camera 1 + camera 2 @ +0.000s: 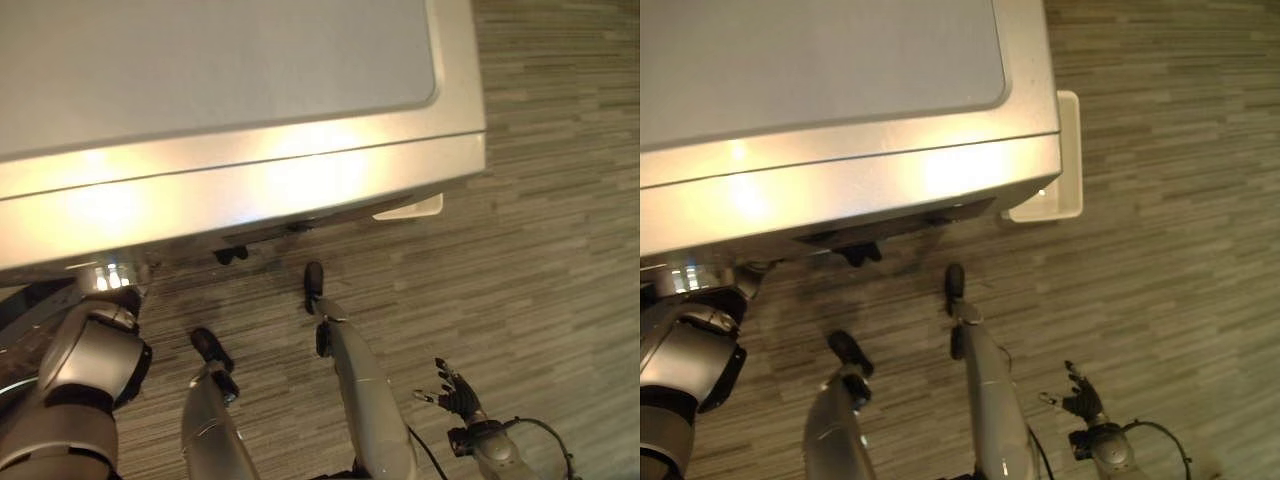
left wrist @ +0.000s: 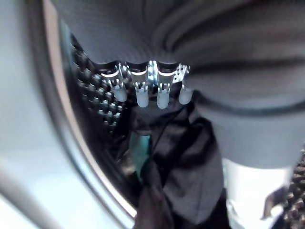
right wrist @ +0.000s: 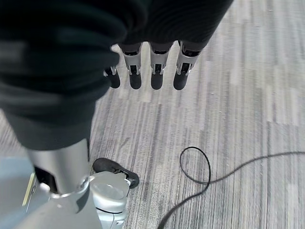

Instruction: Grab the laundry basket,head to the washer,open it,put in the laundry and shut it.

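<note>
The left hand (image 2: 150, 90) reaches into the washer's (image 1: 230, 120) drum (image 2: 93, 100), fingers straight above dark laundry (image 2: 183, 157) that apparently lies inside. The right hand (image 1: 455, 392) hangs relaxed over the carpet (image 1: 540, 250), empty.

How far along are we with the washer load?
Door looks open: the left hand is at the drum, with dark laundry hanging beyond its fingers, so loading is in hand. The right hand hangs open over the floor, idle. Left: finish loading, then shut the washer.
</note>
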Motion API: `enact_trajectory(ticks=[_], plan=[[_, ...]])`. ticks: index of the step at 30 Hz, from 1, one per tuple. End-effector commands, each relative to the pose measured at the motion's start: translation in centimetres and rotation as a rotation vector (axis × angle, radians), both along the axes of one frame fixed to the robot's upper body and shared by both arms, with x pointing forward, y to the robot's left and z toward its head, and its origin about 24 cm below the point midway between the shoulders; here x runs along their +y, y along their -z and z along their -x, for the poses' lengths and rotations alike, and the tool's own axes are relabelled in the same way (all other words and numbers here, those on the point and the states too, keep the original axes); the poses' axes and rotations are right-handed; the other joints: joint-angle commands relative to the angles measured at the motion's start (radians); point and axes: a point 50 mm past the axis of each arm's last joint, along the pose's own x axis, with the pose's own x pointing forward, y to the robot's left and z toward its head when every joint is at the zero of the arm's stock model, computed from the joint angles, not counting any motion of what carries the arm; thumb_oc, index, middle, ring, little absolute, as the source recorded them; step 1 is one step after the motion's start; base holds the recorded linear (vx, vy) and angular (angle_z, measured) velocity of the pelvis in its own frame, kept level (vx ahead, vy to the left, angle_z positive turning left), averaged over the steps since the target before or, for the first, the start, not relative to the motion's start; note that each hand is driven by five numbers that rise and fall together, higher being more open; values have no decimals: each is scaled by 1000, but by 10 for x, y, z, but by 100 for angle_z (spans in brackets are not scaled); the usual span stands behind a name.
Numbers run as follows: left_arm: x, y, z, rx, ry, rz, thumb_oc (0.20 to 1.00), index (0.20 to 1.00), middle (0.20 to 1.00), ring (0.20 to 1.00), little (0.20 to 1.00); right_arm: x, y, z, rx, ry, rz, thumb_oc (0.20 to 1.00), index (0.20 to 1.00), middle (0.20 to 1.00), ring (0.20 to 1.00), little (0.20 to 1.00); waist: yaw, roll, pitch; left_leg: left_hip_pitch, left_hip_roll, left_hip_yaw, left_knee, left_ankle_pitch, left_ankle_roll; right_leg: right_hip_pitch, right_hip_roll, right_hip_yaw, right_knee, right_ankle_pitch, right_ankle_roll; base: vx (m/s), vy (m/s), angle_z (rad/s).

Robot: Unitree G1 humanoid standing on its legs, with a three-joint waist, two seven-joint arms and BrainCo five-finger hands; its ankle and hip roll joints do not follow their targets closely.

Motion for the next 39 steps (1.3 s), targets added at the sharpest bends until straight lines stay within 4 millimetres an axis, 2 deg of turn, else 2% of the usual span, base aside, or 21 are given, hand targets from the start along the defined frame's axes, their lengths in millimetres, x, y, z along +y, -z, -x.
enact_trajectory(ticks=[1, 6, 7, 8, 10, 11, 13, 14, 19, 21, 22, 23, 28, 31, 33, 34, 35, 36, 37, 38, 39], plan=[[19, -33, 4, -179, -79, -3, 1000, 1000, 1000, 1000, 1000, -34, -8, 3, 2, 66, 123, 1000, 1000, 1000, 1000, 1000, 27, 28, 6, 37, -24, -52, 32, -4, 21, 103, -53, 31, -72, 42, 149, -31, -55, 27], [4, -4, 7, -156, -59, 26, 1000, 1000, 1000, 1000, 1000, -29, -24, -25, -100, 55, 131, 1000, 1000, 1000, 1000, 1000, 63, 47, 17, 91, -52, -76, -38, 38, 21, 163, -71, 7, -78, 37, 152, -17, -35, 29], [-5, 33, 19, -91, -27, 92, 1000, 1000, 1000, 1000, 1000, -28, -26, -30, -116, 61, 144, 1000, 1000, 1000, 1000, 1000, 92, 63, 18, 135, -78, -86, -89, 88, 30, 217, -93, -20, -94, 53, 141, -43, -18, 27], [-5, 33, 19, -91, -27, 92, 1000, 1000, 1000, 1000, 1000, -28, -26, -30, -116, 61, 144, 1000, 1000, 1000, 1000, 1000, 92, 63, 18, 135, -78, -87, -89, 88, 30, 218, -93, -21, -94, 53, 141, 13, -1, 26], [-20, 74, 41, -12, 48, 157, 1000, 1000, 1000, 1000, 1000, -32, -27, -31, -105, 60, 172, 1000, 1000, 1000, 1000, 1000, 125, 87, -1, 223, -100, -104, -162, 110, 30, 310, -108, -49, -127, 52, 147, 88, 42, 28], [-20, 74, 41, -12, 47, 157, 1000, 1000, 1000, 1000, 1000, -32, -27, -31, -104, 59, 172, 1000, 1000, 1000, 1000, 1000, 124, 87, 0, 226, -100, -104, -164, 111, 30, 313, -108, -50, -128, 52, 147, 66, 79, 42], [-21, 112, 76, 77, 88, 236, 1000, 1000, 1000, 1000, 1000, -37, -27, -30, -83, 55, 199, 1000, 1000, 1000, 1000, 1000, 155, 103, -35, 317, -106, -98, -236, 132, 28, 402, -120, -76, -159, 52, 157, 102, 143, 38], [-21, 113, 77, 78, 87, 236, 1000, 1000, 1000, 1000, 1000, -37, -27, -30, -83, 55, 200, 1000, 1000, 1000, 1000, 1000, 155, 103, -34, 320, -106, -99, -238, 133, 28, 405, -120, -76, -160, 52, 157, 108, 137, 27], [-24, 149, 131, 195, 139, 319, 1000, 1000, 1000, 1000, 1000, -46, -10, -12, 68, 26, 266, 1000, 1000, 1000, 1000, 1000, 194, 137, -125, 458, -140, -149, -331, 146, 39, 569, -144, -85, -198, 41, 177, 121, 121, 36], [-20, 149, 135, 199, 145, 315, 1000, 1000, 1000, 1000, 1000, -45, -9, -11, 77, 15, 271, 1000, 1000, 1000, 1000, 1000, 181, 138, -134, 472, -141, -162, -336, 148, 42, 577, -129, -45, -190, 38, 176, 82, 43, 61], [-21, 148, 137, 228, 185, 279, 1000, 1000, 1000, 1000, 1000, -42, -4, -5, 106, -5, 260, 1000, 1000, 1000, 1000, 1000, 146, 149, -149, 496, -139, -194, -333, 147, 52, 596, -18, 165, -154, -40, 173, 143, 80, 91], [-18, 146, 139, 233, 199, 260, 1000, 1000, 1000, 1000, 1000, -42, -1, 3, 122, -6, 248, 1000, 1000, 1000, 1000, 1000, 139, 151, -153, 502, -141, -208, -315, 140, 58, 607, 29, 244, -128, -80, 162, 118, 60, 120], [-9, 136, 144, 225, 208, 235, 1000, 1000, 1000, 1000, 1000, -42, 14, 31, 223, 22, 210, 1000, 1000, 1000, 1000, 1000, 162, 143, -189, 511, -140, -277, -314, 146, 63, 659, 61, 214, -111, -135, 128, 50, -92, 70], [3, 116, 135, 198, 221, 159, 1000, 1000, 1000, 1000, 1000, -42, 22, 48, 292, 3, 205, 1000, 1000, 1000, 1000, 1000, 162, 138, -198, 485, -100, -311, -349, 218, 19, 684, 87, 159, -120, -153, 118, -88, -171, 76], [12, 88, 117, 144, 226, 41, 1000, 1000, 1000, 1000, 1000, -48, 27, 67, 344, 49, 190, 1000, 1000, 1000, 1000, 1000, 86, 126, -211, 444, -3, -25, -359, 279, 15, 703, 65, 61, -132, -162, 118, -168, -87, 103], [13, 87, 117, 143, 226, 40, 1000, 1000, 1000, 1000, 1000, -48, 27, 66, 343, 49, 189, 1000, 1000, 1000, 1000, 1000, 89, 127, -212, 442, 0, -23, -361, 282, 14, 701, 69, 63, -135, -157, 116, -66, -10, 229], [17, 74, 108, 116, 221, 2, 1000, 1000, 1000, 1000, 1000, -52, 32, 86, 397, 129, 169, 1000, 1000, 1000, 1000, 1000, 38, 125, -229, 479, 67, 170, -356, 289, -8, 706, 42, 1, -138, -155, 128, -100, -3, 232], [22, 58, 107, 87, 235, -55, 1000, 1000, 1000, 1000, 1000, -60, 34, 98, 436, 229, 154, 1000, 1000, 1000, 1000, 1000, 49, 115, -233, 488, 65, 84, -286, 251, 1, 711, 27, -10, -138, -138, 124, -94, 0, 199], [22, 58, 108, 88, 235, -55, 1000, 1000, 1000, 1000, 1000, -60, 34, 98, 436, 228, 153, 1000, 1000, 1000, 1000, 1000, 45, 114, -233, 484, 65, 79, -280, 248, 1, 711, 26, -13, -138, -139, 125, -93, 98, 59], [27, 44, 107, 54, 236, -84, 1000, 1000, 1000, 1000, 1000, -68, 35, 109, 456, 321, 140, 1000, 1000, 1000, 1000, 1000, 53, 101, -240, 492, 47, -38, -201, 173, -10, 709, -4, 0, -140, -129, 126, -33, 96, 29], [27, 44, 107, 54, 236, -85, 1000, 1000, 1000, 1000, 1000, -68, 35, 108, 456, 321, 139, 1000, 1000, 1000, 1000, 1000, 52, 102, -241, 488, 48, -40, -200, 175, -10, 707, -3, -2, -143, -125, 125, -23, 166, 11]])
